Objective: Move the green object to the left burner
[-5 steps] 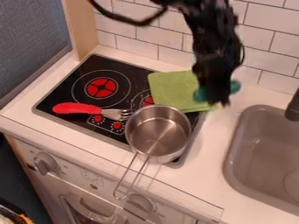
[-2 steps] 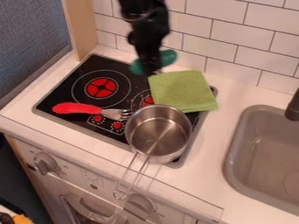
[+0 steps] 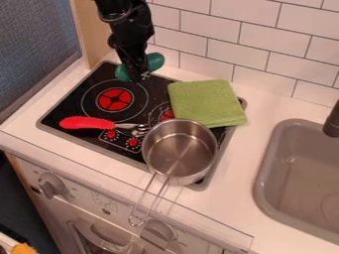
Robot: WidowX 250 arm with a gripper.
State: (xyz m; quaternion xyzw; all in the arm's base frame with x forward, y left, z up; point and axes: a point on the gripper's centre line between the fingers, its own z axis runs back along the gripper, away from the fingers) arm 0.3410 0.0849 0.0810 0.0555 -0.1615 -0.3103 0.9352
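So the green object (image 3: pixel 155 60) is up in the black gripper (image 3: pixel 140 76), with the fingers closed on it around its middle, one rounded end poking out on each side; it's hanging over the back of the black stove (image 3: pixel 67 105), pretty much behind the left burner (image 3: pixel 115 99) as you look at it, tilted so the right end sits higher in view; the arm (image 3: pixel 129 27) comes down from the top edge, in front of the tiled wall (image 3: pixel 255 42); the burner itself is a red disc inside thin rings, and in front of it there's a fork (image 3: pixel 87 123) lying across the stove, red handle to the left and metal prongs right by the pot (image 3: pixel 180 151), can't tell if they actually touch; that pot is upright on the front right part of the stove, its wire handle pointing out over the front edge; behind the pot a light green cloth (image 3: pixel 205 103) lies flat over the back right of the stove, partly covering the other burner (image 3: pixel 167 115), with its right edge past the glass; over on the right, the grey sink (image 3: pixel 298 173) is set into the white table (image 3: pixel 232 198), with a dark tap (image 3: pixel 332 121) at its back.
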